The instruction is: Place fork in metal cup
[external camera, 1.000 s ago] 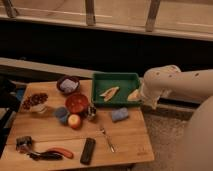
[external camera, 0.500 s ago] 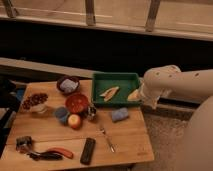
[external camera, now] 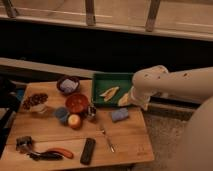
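The fork (external camera: 106, 137), thin and silvery, lies flat on the wooden table (external camera: 125, 132), front of centre. The metal cup (external camera: 91, 112), small and dark-shiny, stands upright behind it, right next to the red-orange bowl (external camera: 77, 102). My white arm reaches in from the right. Its gripper (external camera: 131, 99) end hangs at the right edge of the green tray (external camera: 107, 80), well away from both the fork and the cup. The arm mostly hides the gripper.
The tray holds yellow pieces (external camera: 109, 92). A blue sponge (external camera: 120, 115), small blue cup (external camera: 61, 114), apple (external camera: 74, 121), black bar (external camera: 88, 150), red-handled tool (external camera: 55, 152) and two back bowls (external camera: 67, 84) (external camera: 36, 101) share the table. A wall rises behind.
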